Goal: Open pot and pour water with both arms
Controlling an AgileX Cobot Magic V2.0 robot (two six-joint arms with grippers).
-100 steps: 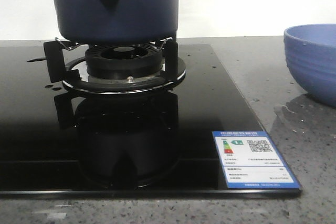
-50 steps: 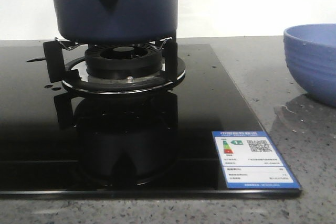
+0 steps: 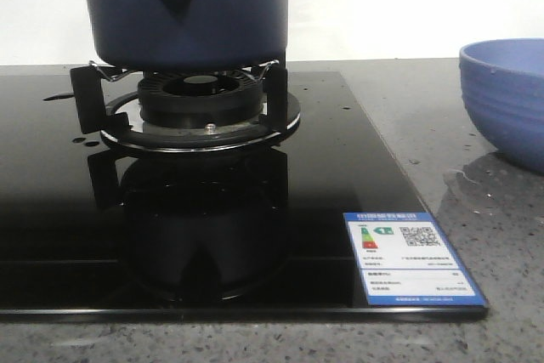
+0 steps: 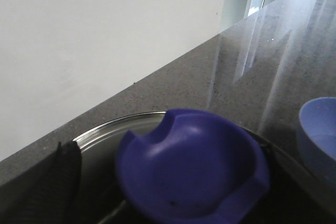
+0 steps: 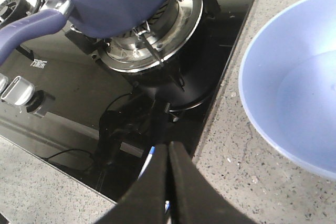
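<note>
Large matte navy-blue cylindrical pot point(image 3: 189, 8) sits on the black burner trivet point(image 3: 197, 99) of the glossy black glass hob point(image 3: 340, 176), stubby handle toward the camera; upright seating keeps the water in.

Left wrist view: a dark blue notched lid point(image 4: 192, 164) knob sits between the left fingers point(image 4: 44, 190), the steel-rimmed lid beneath it, likely being lifted clear. Grip itself hidden; cannot tell.

Right fingers point(image 5: 167, 184) pressed together, empty, hovering over the hob's front edge. Pot well beyond their tips; light blue ribbed bowl point(image 5: 294, 85) off to one side on the grey speckled bench point(image 5: 247, 182), probably the pouring target.
</note>
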